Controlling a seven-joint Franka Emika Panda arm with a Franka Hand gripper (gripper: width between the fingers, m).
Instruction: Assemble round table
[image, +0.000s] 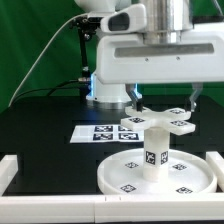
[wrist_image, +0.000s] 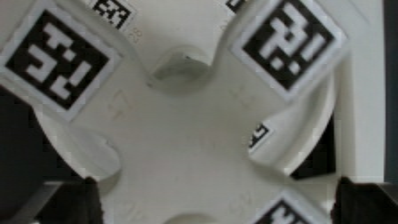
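Observation:
The large round disc (image: 120, 172) lies flat at the front of the table. The thick cylindrical leg (image: 154, 152) stands upright on its middle. The small flat base piece (image: 152, 122), cross-shaped with square tags, sits on top of the leg. My gripper (image: 164, 103) hangs just above the base piece, with its fingers spread wide to either side and the tips a little higher than the piece. In the wrist view the base piece (wrist_image: 187, 120) fills the picture, blurred and very close. The dark fingertips (wrist_image: 63, 200) stand at its two sides, apart from each other.
The marker board (image: 100, 133) lies flat behind the disc, toward the exterior view's left. White border rails run along the front edge (image: 60, 205) and at the left (image: 8, 168). The robot's base (image: 108, 90) stands at the back.

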